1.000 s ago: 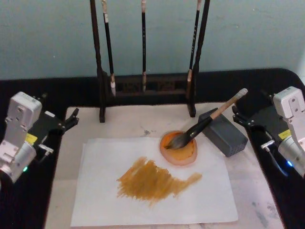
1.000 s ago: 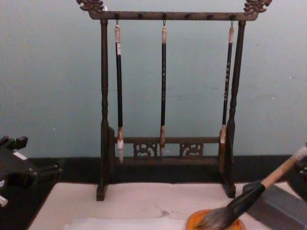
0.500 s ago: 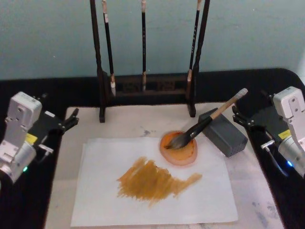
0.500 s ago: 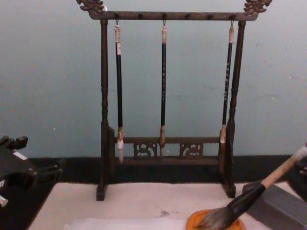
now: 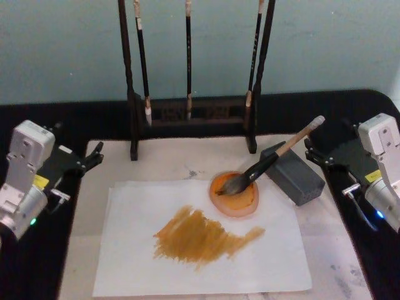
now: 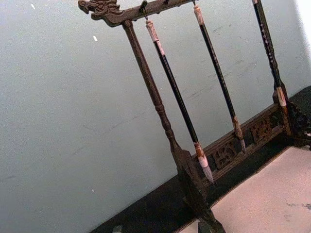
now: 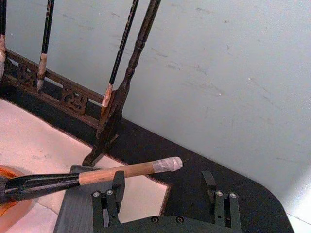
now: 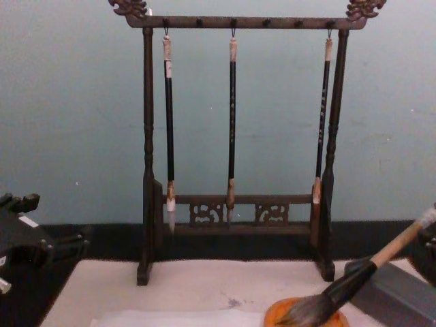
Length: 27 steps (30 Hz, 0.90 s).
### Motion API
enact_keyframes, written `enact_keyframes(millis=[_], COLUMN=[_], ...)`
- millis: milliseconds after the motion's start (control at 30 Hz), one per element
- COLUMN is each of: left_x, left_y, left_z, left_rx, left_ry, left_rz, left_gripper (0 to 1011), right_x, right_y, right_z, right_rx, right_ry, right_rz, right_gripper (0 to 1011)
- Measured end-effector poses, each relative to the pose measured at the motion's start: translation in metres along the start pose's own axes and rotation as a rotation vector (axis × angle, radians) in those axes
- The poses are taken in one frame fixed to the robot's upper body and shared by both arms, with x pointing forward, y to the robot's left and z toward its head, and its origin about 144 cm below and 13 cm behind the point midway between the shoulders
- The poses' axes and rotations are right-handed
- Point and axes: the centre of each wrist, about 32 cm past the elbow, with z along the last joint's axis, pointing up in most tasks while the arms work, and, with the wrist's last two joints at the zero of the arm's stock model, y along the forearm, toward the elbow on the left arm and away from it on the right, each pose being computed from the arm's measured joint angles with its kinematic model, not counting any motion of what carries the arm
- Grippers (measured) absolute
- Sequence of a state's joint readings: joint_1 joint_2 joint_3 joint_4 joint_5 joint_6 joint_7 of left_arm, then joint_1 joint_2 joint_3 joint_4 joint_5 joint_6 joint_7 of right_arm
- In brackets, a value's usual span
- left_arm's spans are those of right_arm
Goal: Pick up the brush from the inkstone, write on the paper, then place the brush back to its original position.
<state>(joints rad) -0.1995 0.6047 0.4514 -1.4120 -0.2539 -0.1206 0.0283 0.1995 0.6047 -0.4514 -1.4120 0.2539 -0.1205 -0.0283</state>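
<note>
At the left edge of the head view, the left hand (image 5: 95, 156) hangs over the black table (image 5: 75, 119), fingers apart and empty. In the lower middle lies the paper (image 5: 262, 262), smeared with ochre strokes (image 5: 200, 239). Right of centre, the brush (image 5: 270, 161) has its bristles in the orange dish (image 5: 235, 195) and its handle propped on a grey block (image 5: 297, 176). At the right edge, the right hand (image 5: 314, 155) is spread open near the brush's end cap.

Plain pale teal wall (image 8: 75, 122) behind, black tabletop (image 5: 325, 109) beneath, dark wooden brush rack (image 8: 146, 170) against the wall
</note>
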Motion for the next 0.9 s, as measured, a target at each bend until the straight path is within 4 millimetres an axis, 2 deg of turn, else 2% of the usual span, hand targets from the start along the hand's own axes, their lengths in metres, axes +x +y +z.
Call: enact_keyframes(millis=[267, 433, 600, 733, 767, 900], left_x=[0.000, 0.000, 0.000, 0.000, 0.000, 0.000], left_y=[0.000, 0.000, 0.000, 0.000, 0.000, 0.000], left_z=[0.000, 0.000, 0.000, 0.000, 0.000, 0.000], left_rx=[0.000, 0.000, 0.000, 0.000, 0.000, 0.000], left_ry=[0.000, 0.000, 0.000, 0.000, 0.000, 0.000], left_rz=[0.000, 0.000, 0.000, 0.000, 0.000, 0.000], left_gripper=[1009, 1010, 1009, 1009, 1010, 1010], right_x=[0.001, 0.007, 0.015, 0.020, 0.020, 0.024], right_y=[-0.001, -0.006, -0.016, -0.027, -0.027, -0.037], right_z=[0.001, 0.007, 0.011, 0.009, 0.009, 0.005], right_rx=[0.004, 0.023, 0.045, 0.040, 0.040, 0.016], right_ry=[0.009, 0.118, 0.360, 0.611, 0.611, 0.828], right_rz=[0.003, 0.020, 0.045, 0.060, 0.060, 0.068], right_gripper=[1000, 1000, 1000, 1000, 1000, 1000])
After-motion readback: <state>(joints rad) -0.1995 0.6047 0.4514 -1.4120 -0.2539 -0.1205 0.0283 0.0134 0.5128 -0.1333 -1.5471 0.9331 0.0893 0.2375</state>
